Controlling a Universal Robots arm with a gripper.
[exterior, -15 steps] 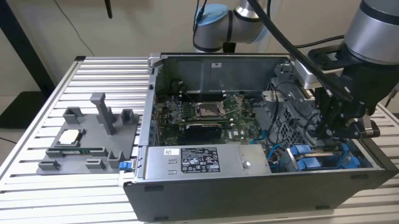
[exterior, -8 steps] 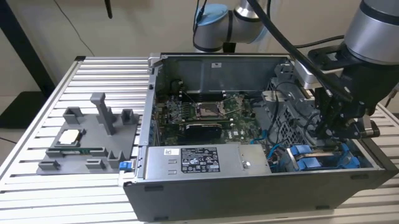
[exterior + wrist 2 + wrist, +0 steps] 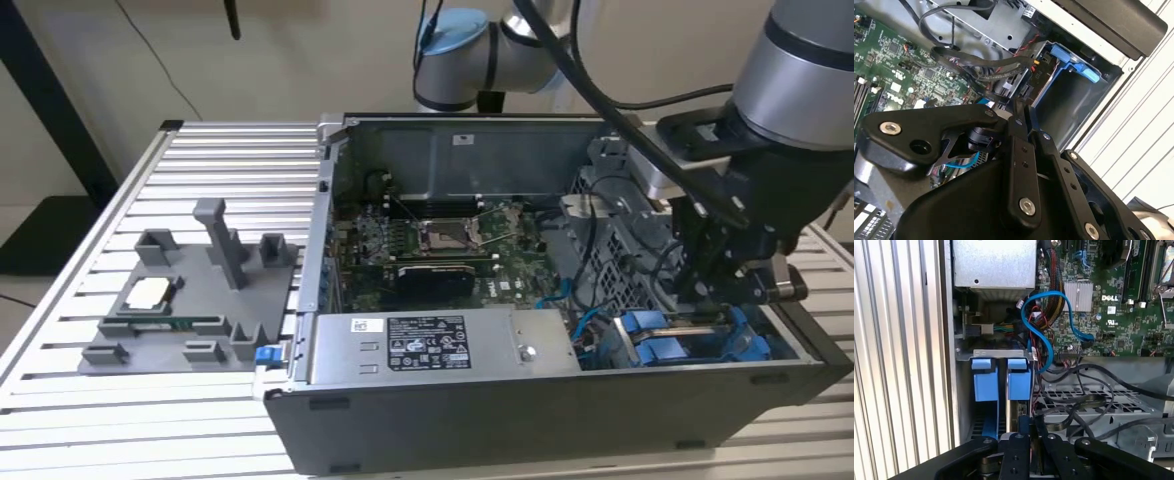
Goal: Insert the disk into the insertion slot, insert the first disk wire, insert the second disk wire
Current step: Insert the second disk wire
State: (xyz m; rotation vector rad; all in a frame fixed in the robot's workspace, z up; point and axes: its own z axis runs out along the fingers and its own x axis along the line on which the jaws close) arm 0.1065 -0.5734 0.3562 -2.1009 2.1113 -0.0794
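The disk (image 3: 1018, 390) stands on edge in the drive bay at the case's front corner. Its blue carrier end faces up and a strip of its side (image 3: 1014, 412) shows below that. A second blue carrier (image 3: 983, 380) sits beside it. In the exterior view the blue carriers (image 3: 663, 345) lie low at the exterior view's right. My gripper (image 3: 711, 305) hangs just above them. Both wrist views show the fingers (image 3: 1024, 424) nearly closed, with the tips at the disk's edge. The disk's edge is most likely between the fingers. A blue wire (image 3: 1040, 315) and black wires (image 3: 1079, 402) loop nearby.
The open computer case (image 3: 561, 410) rests on a slatted table (image 3: 200, 160). Inside are the grey power-supply box (image 3: 427, 345) and the motherboard (image 3: 441, 240). A metal cage (image 3: 1094, 405) lies under the black wires. A grey fixture (image 3: 187, 300) holding small parts stands at the exterior view's left.
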